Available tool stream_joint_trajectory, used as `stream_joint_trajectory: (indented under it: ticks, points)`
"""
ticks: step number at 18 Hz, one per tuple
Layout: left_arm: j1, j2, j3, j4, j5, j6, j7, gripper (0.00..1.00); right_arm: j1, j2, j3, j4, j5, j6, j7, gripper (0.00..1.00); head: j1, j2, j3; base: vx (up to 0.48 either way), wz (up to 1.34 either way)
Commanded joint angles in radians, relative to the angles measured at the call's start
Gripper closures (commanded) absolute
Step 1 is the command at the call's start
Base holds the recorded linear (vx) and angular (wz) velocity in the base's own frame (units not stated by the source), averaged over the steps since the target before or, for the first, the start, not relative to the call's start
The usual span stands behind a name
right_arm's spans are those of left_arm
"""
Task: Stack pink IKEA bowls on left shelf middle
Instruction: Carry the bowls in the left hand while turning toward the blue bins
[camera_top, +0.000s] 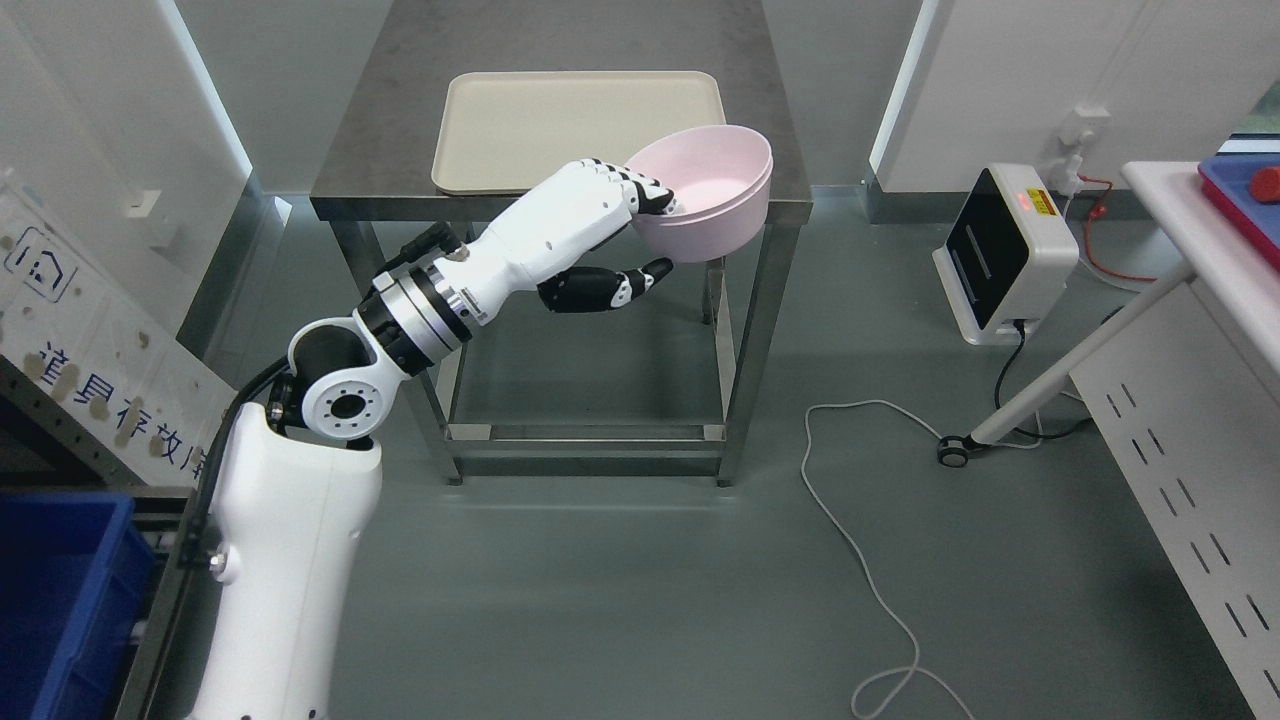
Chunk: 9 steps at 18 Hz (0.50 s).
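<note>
A: Where was the pink bowl (712, 190)?

B: Clamped by the left hand (600, 225): fingers (648, 193) hooked inside the rim, thumb underneath, past the tabletop (560, 200) edge.

A: Why that grip?

B: Probably so the bowl stayed steady while carried to the shelf.

- pink bowl (712, 190): smooth plastic, softly matt inside
- left hand (600, 225): glossy white plastic shell with black finger joints (a ringed metal collar at the wrist)
- table (400, 130): brushed grey metal, dull sheen
- tray (560, 125): cream plastic, matt
- floor (640, 580): smooth grey, faintly reflective
- blue bin (60, 590): plastic
</note>
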Motion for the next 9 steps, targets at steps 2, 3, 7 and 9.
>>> stream_joint_trajectory:
  ticks: [2,3,7,9]
  points:
    - [0.019,0.017,0.025,-0.015,0.058,-0.030,0.001,0.95,0.000,-0.017,-0.009,0.000,0.008,0.001,0.000,0.00,0.0000,0.000,0.000,-0.281,-0.02]
    - [0.019,0.017,0.041,-0.012,0.061,-0.028,0.001,0.95,0.000,-0.017,-0.011,0.000,0.008,0.001,0.000,0.00,0.0000,0.000,0.000,-0.300,0.17]
    - [0.044,0.017,0.048,-0.009,0.061,-0.028,0.002,0.95,0.000,-0.017,-0.009,0.000,0.008,0.001,0.000,0.00,0.0000,0.000,0.000,-0.298,0.34]
    - [0.044,0.017,0.058,-0.009,0.059,-0.028,0.002,0.95,0.000,-0.017,-0.009,0.000,0.008,0.001,0.000,0.00,0.0000,0.000,0.000,-0.313,0.65]
